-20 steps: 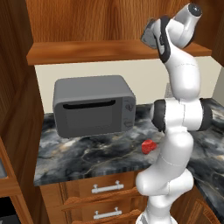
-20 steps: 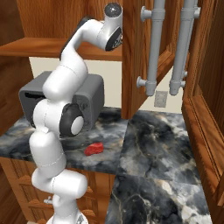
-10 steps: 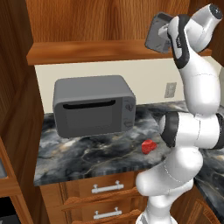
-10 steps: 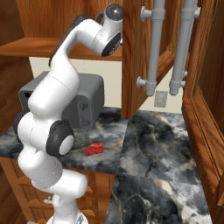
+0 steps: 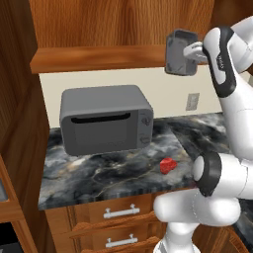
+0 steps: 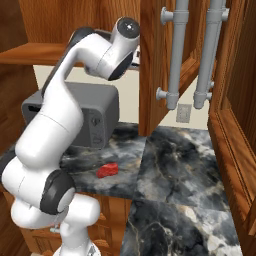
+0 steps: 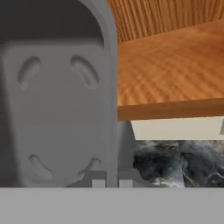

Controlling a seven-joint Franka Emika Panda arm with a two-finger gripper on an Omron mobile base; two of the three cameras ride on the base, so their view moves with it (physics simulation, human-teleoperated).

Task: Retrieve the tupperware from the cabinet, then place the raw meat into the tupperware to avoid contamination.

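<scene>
Jaws clamped on the unlabelled tupperware point(image 5: 181, 53), high above the raw meat point(image 5: 168, 165).

A home kitchen is shown by a dark marble counter point(image 5: 113, 175) on which a grey microwave point(image 5: 105, 125) is set, wooden drawers point(image 5: 118, 212) fitted beneath it, reddish wood cabinets point(image 5: 118, 22) hung above, and a wall socket point(image 5: 192, 102) to the right.

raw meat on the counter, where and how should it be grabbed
Grip the small bright red lump of raw meat across its narrow middle, coming straight down from above: it lies low and flat on the dark marbled counter, near the front edge, with open space around it. The gripper must first put down the grey tupperware tub.
</scene>
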